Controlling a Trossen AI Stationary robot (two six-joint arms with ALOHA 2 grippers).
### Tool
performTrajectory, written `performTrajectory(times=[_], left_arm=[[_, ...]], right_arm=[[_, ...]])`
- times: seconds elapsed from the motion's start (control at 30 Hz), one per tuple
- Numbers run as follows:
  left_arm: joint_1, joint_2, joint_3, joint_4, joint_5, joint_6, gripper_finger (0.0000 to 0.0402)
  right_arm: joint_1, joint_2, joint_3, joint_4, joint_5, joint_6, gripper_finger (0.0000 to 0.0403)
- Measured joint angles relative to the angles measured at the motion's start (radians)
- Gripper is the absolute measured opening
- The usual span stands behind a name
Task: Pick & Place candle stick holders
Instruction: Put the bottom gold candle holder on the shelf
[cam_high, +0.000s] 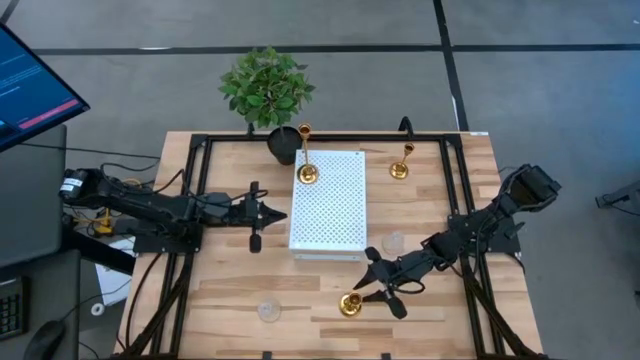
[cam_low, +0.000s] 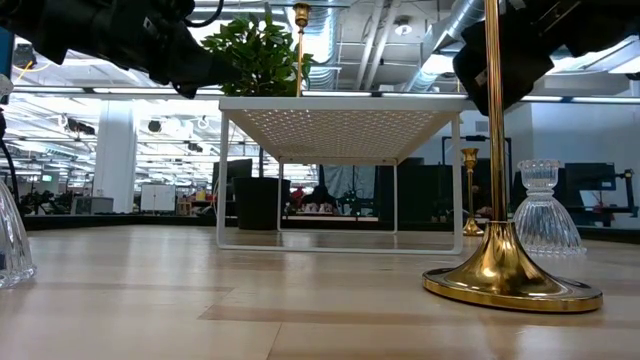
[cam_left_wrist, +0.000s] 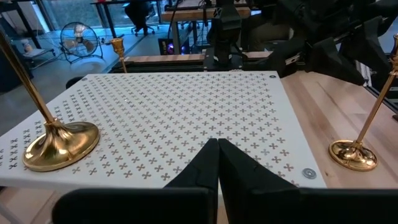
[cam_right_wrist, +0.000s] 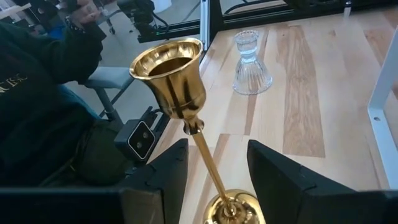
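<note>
Right gripper (cam_right_wrist: 214, 165): fingers parted either side of the thin stem of the tall shiny gold candle stick holder (cam_high: 350, 303) at the table's near edge; contact cannot be told.
Left gripper (cam_left_wrist: 217, 163): closed, empty, beside the white perforated rectangular board (cam_high: 330, 205).
Doing it well: centre the stem, close low, lift straight.
Hard to see: the base under the fingers.

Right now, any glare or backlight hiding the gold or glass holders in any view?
Low view: bright room behind backlights the glass holder; near gold holder shows hot reflections on its base. Right wrist view: glare streaks on the gold cup. High view: glass holders are faint against the wood.
</note>
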Motion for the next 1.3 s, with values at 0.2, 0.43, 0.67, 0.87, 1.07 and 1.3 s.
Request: performTrajectory(times=[0.2, 0.43, 0.67, 0.87, 1.07, 1.3], left_arm=[[0.0, 0.0, 0.0, 0.0, 0.0, 0.0, 0.0007], [0.0, 0.0, 0.0, -0.001, 0.0, 0.0, 0.0007], [0.0, 0.0, 0.0, -0.002, 0.0, 0.0, 0.0007], [0.0, 0.0, 0.0, -0.006, 0.0, 0.0, 0.0007], [0.0, 0.0, 0.0, -0.01, 0.0, 0.0, 0.0007], [0.0, 0.0, 0.0, -0.01, 0.0, 0.0, 0.0007]], right_arm=[[0.028, 0.0, 0.0, 0.0, 0.047, 0.0, 0.0156], [0.038, 0.0, 0.0, 0.0, 0.102, 0.001, 0.0159], [0.039, 0.0, 0.0, 0.0, 0.124, 0.05, 0.0149], [0.052, 0.138, 0.064, 0.025, 0.123, 0.048, 0.0143], [0.061, 0.256, 0.164, 0.022, 0.106, 0.041, 0.0147], [0.057, 0.278, 0.199, 0.006, 0.069, 0.036, 0.0134]])
